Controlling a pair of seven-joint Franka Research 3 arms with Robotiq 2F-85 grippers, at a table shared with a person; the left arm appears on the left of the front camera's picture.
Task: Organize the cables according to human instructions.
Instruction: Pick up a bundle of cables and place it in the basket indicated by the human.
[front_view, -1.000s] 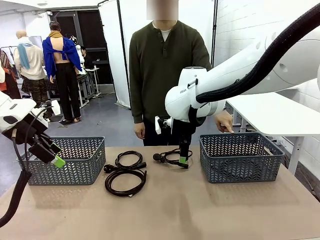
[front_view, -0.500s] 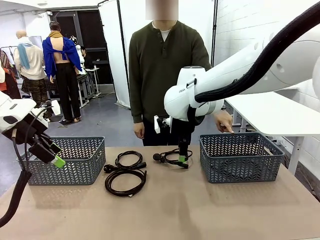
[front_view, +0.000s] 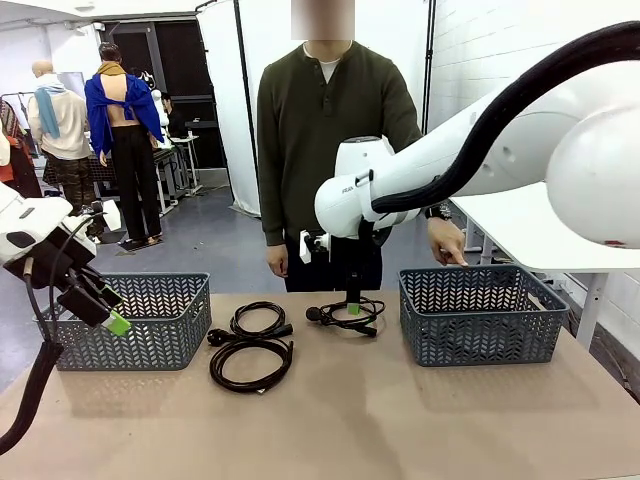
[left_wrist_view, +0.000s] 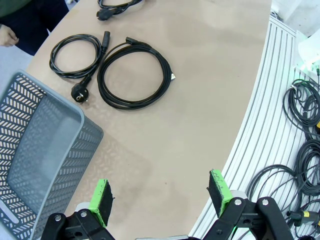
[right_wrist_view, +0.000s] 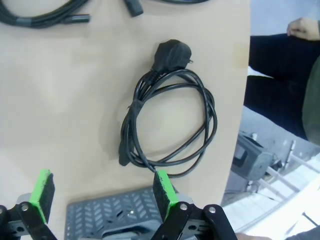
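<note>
Hovering spread-jawed over the coiled cable, the right gripper lines up a grab. The person's hand at the right basket likely marks the destination. The left gripper hangs open, empty, near two other cables.

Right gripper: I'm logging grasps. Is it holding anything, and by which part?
Nothing is held: the right gripper stands open over the coiled cable, which lies flat on the table.

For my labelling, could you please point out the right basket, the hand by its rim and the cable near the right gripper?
Right basket (front_view: 480, 338): front view, front wall.
Hand (front_view: 447, 243): front view, back of hand.
Cable (right_wrist_view: 172, 54): right wrist view, plug.
</note>
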